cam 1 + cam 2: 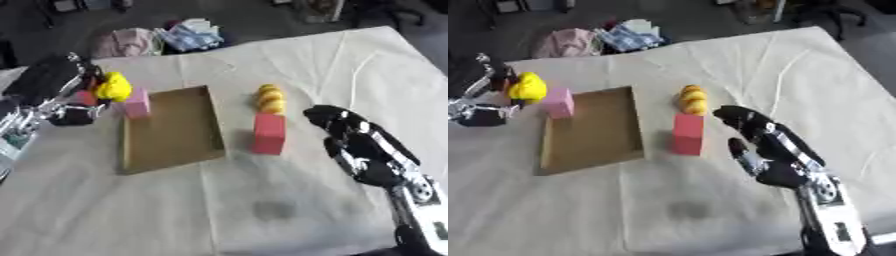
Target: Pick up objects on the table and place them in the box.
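A shallow brown cardboard box [171, 129] lies open at the middle left of the table. My left hand [77, 102] hangs just left of it, shut on a yellow object [114, 86]. A pink block [137, 103] stands against the box's left wall, beside that hand. Right of the box stands a red block [269, 133], with a yellow-orange lumpy object [270, 98] just behind it. My right hand [350, 135] is open to the right of the red block, fingers stretched toward the far side, holding nothing.
A pale cloth [332, 70] covers the table. Bundles of pink and blue-white fabric [162, 39] lie on the floor beyond the far edge. A grey smudge [274, 210] marks the cloth near the front.
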`<state>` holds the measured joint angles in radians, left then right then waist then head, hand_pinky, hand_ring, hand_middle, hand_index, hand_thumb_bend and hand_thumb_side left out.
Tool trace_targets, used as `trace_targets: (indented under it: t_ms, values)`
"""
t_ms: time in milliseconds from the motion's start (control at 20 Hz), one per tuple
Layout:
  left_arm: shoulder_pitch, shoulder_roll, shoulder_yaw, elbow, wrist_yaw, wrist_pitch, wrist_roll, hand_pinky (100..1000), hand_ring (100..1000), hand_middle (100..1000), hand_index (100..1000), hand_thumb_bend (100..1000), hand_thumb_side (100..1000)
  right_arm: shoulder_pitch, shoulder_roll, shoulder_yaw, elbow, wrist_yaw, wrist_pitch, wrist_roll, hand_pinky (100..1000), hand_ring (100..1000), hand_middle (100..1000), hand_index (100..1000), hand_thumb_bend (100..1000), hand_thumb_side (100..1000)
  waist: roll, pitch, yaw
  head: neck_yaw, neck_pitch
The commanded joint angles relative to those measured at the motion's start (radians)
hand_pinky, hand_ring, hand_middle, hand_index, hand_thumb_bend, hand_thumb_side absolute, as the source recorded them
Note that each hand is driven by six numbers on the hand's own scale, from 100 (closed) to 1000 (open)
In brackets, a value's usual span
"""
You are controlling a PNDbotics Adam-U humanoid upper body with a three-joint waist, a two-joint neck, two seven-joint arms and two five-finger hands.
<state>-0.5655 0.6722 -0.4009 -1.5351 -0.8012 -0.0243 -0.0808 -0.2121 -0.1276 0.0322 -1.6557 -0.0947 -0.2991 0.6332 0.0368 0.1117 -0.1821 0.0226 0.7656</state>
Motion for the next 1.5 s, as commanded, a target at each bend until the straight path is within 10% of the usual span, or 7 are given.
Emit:
trace_targets:
  t_ms: [50,950,1500]
  values:
    - [-0.031,-0.018,-0.029,-0.008,-0.022,-0.038,-0.026,565,413,348,495,172,100,-0.018,-0.001,0.002,-0.03,-0.014,-0.001,0.002,1000,960,853,911,100,400,-0.01,0.0,-0.006,0.008,0.004]
    - [-0.052,-0.146,-0.093,0.134,-0.235,-0.134,-0.004,642,558,545,703,306,100,-0.027,0.011,0.004,-0.034,-0.016,0.003,0.005,1000,960,854,911,100,401,-0.015,0.007,-0.022,0.011,0.004]
    - [-0.002,-0.028,-0.035,0.053,-0.185,-0.099,-0.063,704,648,652,786,290,153,-0.023,0.006,-0.003,-0.031,-0.009,0.001,-0.001,1000,961,854,911,100,397,-0.014,0.004,-0.007,-0.009,0.004]
